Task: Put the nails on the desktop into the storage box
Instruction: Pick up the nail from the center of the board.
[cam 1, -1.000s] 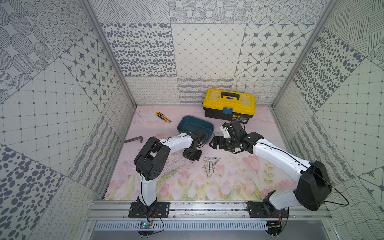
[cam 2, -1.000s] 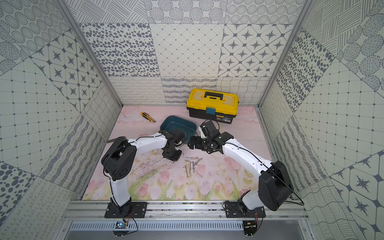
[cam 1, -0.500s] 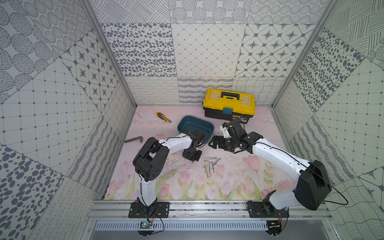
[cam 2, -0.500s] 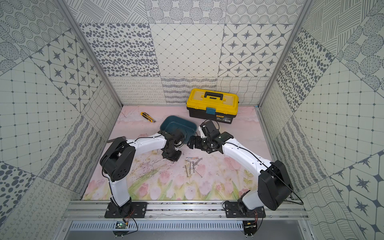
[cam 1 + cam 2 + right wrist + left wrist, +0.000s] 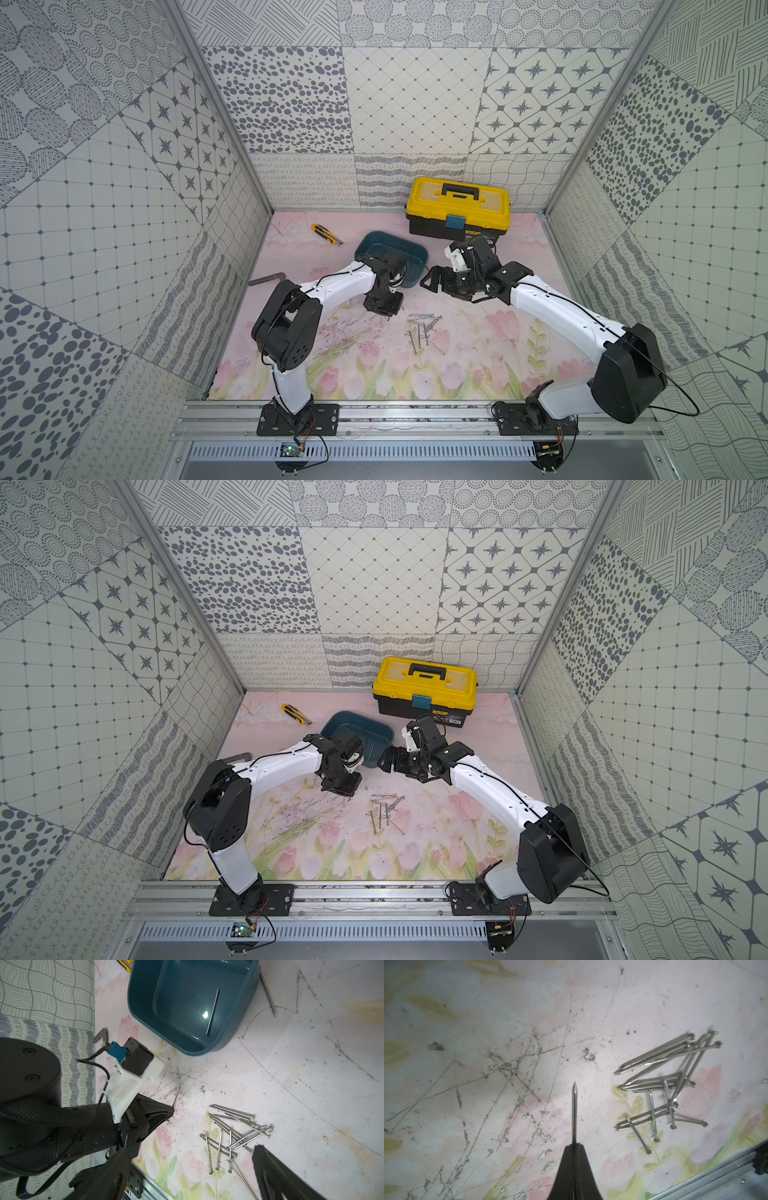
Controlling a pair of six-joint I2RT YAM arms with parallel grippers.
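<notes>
Several grey nails lie in a loose pile on the tulip-printed desktop, seen too in the left wrist view. My left gripper hangs just left of the pile, shut on one nail that points straight out from its tip. The teal storage box sits behind it and holds one nail. Another nail lies on the desktop beside the box. My right gripper is open by the box's right end, nothing between its fingers.
A yellow-and-black toolbox stands at the back wall. A yellow utility knife lies back left, and a dark L-shaped bar rests by the left wall. The metal rail runs along the front edge.
</notes>
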